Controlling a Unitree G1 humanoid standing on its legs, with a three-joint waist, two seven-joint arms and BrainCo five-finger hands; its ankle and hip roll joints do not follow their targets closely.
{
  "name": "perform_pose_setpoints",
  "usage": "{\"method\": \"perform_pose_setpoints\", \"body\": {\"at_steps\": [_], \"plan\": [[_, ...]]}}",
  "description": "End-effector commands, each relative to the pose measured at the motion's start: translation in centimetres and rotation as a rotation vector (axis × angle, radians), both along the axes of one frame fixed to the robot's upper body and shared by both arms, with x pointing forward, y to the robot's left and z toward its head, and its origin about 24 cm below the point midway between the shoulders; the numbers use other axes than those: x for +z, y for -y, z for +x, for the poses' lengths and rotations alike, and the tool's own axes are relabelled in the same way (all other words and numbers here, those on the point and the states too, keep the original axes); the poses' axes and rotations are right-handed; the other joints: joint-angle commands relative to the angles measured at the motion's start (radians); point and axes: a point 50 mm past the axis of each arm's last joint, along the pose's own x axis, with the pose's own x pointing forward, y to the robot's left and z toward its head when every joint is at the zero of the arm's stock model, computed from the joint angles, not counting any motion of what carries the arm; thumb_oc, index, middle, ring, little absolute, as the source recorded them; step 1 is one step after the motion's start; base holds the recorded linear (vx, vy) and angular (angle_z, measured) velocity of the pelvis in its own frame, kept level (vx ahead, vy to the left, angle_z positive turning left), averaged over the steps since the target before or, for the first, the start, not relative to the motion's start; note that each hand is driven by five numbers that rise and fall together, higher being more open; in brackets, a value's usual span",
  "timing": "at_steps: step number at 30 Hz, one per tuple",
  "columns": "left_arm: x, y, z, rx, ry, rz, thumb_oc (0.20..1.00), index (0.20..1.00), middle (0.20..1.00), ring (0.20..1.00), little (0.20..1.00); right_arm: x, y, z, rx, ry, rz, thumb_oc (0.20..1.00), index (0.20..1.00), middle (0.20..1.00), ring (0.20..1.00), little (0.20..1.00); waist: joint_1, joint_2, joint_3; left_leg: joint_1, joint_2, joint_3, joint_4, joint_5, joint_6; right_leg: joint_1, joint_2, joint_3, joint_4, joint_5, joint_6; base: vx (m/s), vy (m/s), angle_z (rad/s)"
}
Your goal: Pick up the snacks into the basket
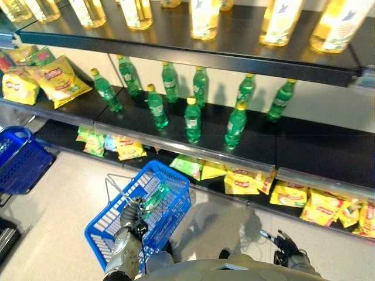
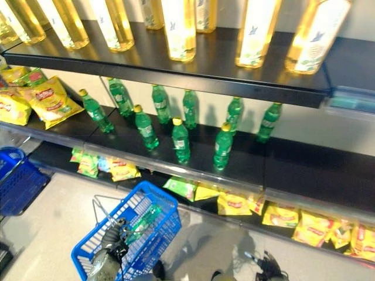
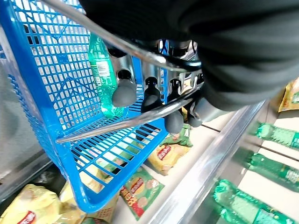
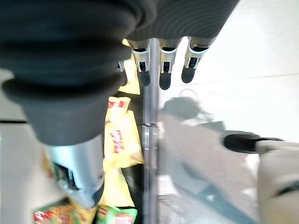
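Looking down from the head camera, you see a pale floor (image 1: 53, 193) in front of dark store shelving.

Nearest you, your left hand (image 1: 130, 218) has its fingers (image 3: 123, 91) curled round the thin metal handle (image 3: 140, 116) of a blue basket (image 1: 167, 218), which hangs just in front of the bottom shelf. One green bottle (image 1: 155, 196) lies inside the basket against its mesh wall.

Your right hand (image 1: 288, 244) hangs low at the right, above the floor, its fingers (image 4: 164, 77) relaxed and nearly straight, holding nothing.

A second blue basket (image 1: 20, 159) sits on the floor at the far left.

Beyond the held basket, the bottom shelf (image 1: 58, 134) carries the snacks (image 1: 241, 182): flat bags, mostly yellow with red labels and a few green, lying loosely in a row from the left to the far right. None of them is in the basket. They overlap too much to count exactly.

The middle shelf (image 1: 304, 149) holds nine upright green bottles (image 1: 192, 120) with yellow caps, and a heap of larger yellow snack bags (image 1: 55, 79) at its left end.

On the top shelf (image 1: 234, 50) stand tall bottles of pale yellow liquid (image 1: 205, 17), their upper parts out of sight.
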Motion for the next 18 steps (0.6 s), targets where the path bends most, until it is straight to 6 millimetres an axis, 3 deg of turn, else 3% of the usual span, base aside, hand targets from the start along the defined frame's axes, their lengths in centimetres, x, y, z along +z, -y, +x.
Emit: {"method": "perform_pose_setpoints", "body": {"at_steps": [1, 2, 3, 4, 6, 7, 8, 10, 11, 12, 15, 17, 18], "plan": [[6.4, -2.5, 5.5, 0.062, 0.381, 0.114, 0.2, 0.2, 0.2, 0.2, 0.2, 0.0, 1.1, -1.3, -0.007, -0.046, -0.049, 1.0, 1.0, 1.0, 1.0, 1.0, -0.017, 0.023, -0.027, -0.005, 0.116, -0.046, -0.064, 0.119, -0.024, -0.003, -0.037, 0.085, -0.044, 0.062, 0.147, 0.17, 0.415, 0.37], [6.4, -2.6, 5.5, 0.067, 0.38, 0.113, 0.2, 0.2, 0.2, 0.2, 0.2, 0.0, 1.2, -1.3, -0.006, -0.042, -0.051, 1.0, 1.0, 1.0, 1.0, 1.0, -0.022, 0.034, -0.021, 0.001, 0.148, -0.054, -0.078, 0.162, -0.041, -0.007, -0.041, 0.09, -0.015, 0.049, 0.146, 0.08, 0.226, 0.21], [6.4, -2.6, 5.5, 0.067, 0.38, 0.113, 0.2, 0.2, 0.2, 0.2, 0.2, 0.0, 1.2, -1.3, -0.006, -0.042, -0.051, 1.0, 1.0, 1.0, 1.0, 1.0, -0.022, 0.034, -0.021, 0.001, 0.148, -0.054, -0.078, 0.162, -0.041, -0.007, -0.041, 0.09, -0.014, 0.049, 0.146, 0.11, 0.397, 0.1], [6.6, -2.7, 5.6, 0.063, 0.388, 0.12, 0.2, 0.2, 0.2, 0.2, 0.2, 0.1, 1.3, -1.3, -0.016, -0.028, -0.046, 1.0, 1.0, 1.0, 1.0, 1.0, -0.028, 0.049, -0.016, 0.011, 0.192, -0.081, -0.081, 0.213, -0.065, -0.021, -0.062, 0.101, 0.04, 0.026, 0.153, 0.11, 0.427, -0.13], [6.5, -2.7, 5.6, 0.058, 0.382, 0.121, 0.2, 0.2, 0.2, 0.2, 0.2, 0.1, 1.3, -1.2, -0.017, -0.019, -0.045, 1.0, 1.0, 1.0, 1.0, 1.0, -0.028, 0.056, -0.014, 0.021, 0.191, -0.108, -0.081, 0.212, -0.071, -0.029, -0.072, 0.11, 0.06, 0.02, 0.159, 0.12, 0.424, -0.1], [6.5, -2.7, 5.6, 0.056, 0.385, 0.119, 0.2, 0.2, 0.2, 0.2, 0.2, 0.2, 1.4, -0.9, -0.019, -0.008, -0.039, 1.0, 1.0, 1.0, 1.0, 1.0, -0.02, 0.067, -0.013, 0.028, 0.154, -0.179, -0.075, 0.139, -0.065, -0.033, -0.1, 0.141, 0.083, 0.02, 0.177, 0.14, 0.419, 0.05], [6.6, -2.7, 5.7, 0.052, 0.392, 0.116, 0.2, 0.2, 0.2, 0.2, 0.2, 0.3, 1.4, -0.7, -0.021, -0.002, -0.036, 1.0, 1.0, 1.0, 1.0, 1.0, -0.02, 0.063, -0.009, 0.029, 0.127, -0.182, -0.052, 0.089, -0.058, -0.026, -0.126, 0.153, 0.085, 0.026, 0.189, 0.18, 0.587, 0.04], [6.8, -2.6, 6.1, 0.028, 0.399, 0.12, 0.2, 0.2, 0.2, 0.2, 0.2, 0.2, 1.4, -0.8, -0.042, -0.004, -0.025, 1.0, 1.0, 1.0, 1.0, 1.0, -0.032, 0.042, -0.006, 0.014, 0.099, -0.125, 0.003, -0.036, -0.052, -0.011, -0.197, 0.151, 0.078, 0.048, 0.221, 0.11, 0.426, 0.0], [6.9, -2.4, 6.3, 0.007, 0.402, 0.129, 0.2, 0.2, 0.2, 0.2, 0.2, 0.2, 1.4, -0.8, -0.057, 0.0, -0.023, 1.0, 1.0, 1.0, 1.0, 1.0, -0.032, 0.032, -0.007, 0.012, 0.077, -0.117, 0.026, -0.078, -0.04, -0.005, -0.23, 0.148, 0.066, 0.078, 0.24, 0.09, 0.403, 0.12], [7.3, -2.3, 6.6, -0.017, 0.415, 0.145, 0.2, 0.2, 0.2, 0.2, 0.2, 0.3, 1.4, -0.6, -0.085, 0.014, -0.022, 1.0, 1.0, 1.0, 1.0, 1.0, -0.034, 0.019, -0.004, 0.003, 0.049, -0.105, 0.066, -0.116, -0.025, -0.009, -0.266, 0.157, 0.065, 0.156, 0.258, 0.07, 0.422, 0.16], [8.2, -2.4, 7.1, -0.063, 0.446, 0.188, 0.2, 0.2, 0.2, 0.2, 0.2, 0.5, 1.5, 0.1, -0.145, 0.048, -0.011, 1.0, 1.0, 1.0, 1.0, 1.0, -0.039, 0.013, 0.011, -0.007, -0.023, -0.073, 0.104, -0.174, 0.024, -0.058, -0.346, 0.183, 0.082, 0.377, 0.259, 0.04, 0.459, -0.14], [8.3, -2.4, 6.9, -0.072, 0.451, 0.199, 0.2, 0.2, 0.2, 0.2, 0.2, 0.6, 1.4, 0.3, -0.139, 0.058, -0.01, 1.0, 1.0, 1.0, 1.0, 1.0, -0.032, 0.021, 0.01, 0.014, -0.077, -0.051, 0.077, -0.186, 0.054, -0.079, -0.393, 0.138, 0.082, 0.466, 0.259, 0.05, 0.508, -0.42], [8.2, -2.4, 6.7, -0.077, 0.442, 0.21, 0.2, 0.2, 0.2, 0.2, 0.2, 0.6, 1.5, 0.3, -0.137, 0.058, -0.013, 1.0, 1.0, 1.0, 1.0, 1.0, -0.023, 0.03, 0.01, 0.028, -0.1, -0.039, 0.057, -0.187, 0.07, -0.082, -0.415, 0.089, 0.083, 0.481, 0.259, 0.04, 0.539, -0.48]]}}
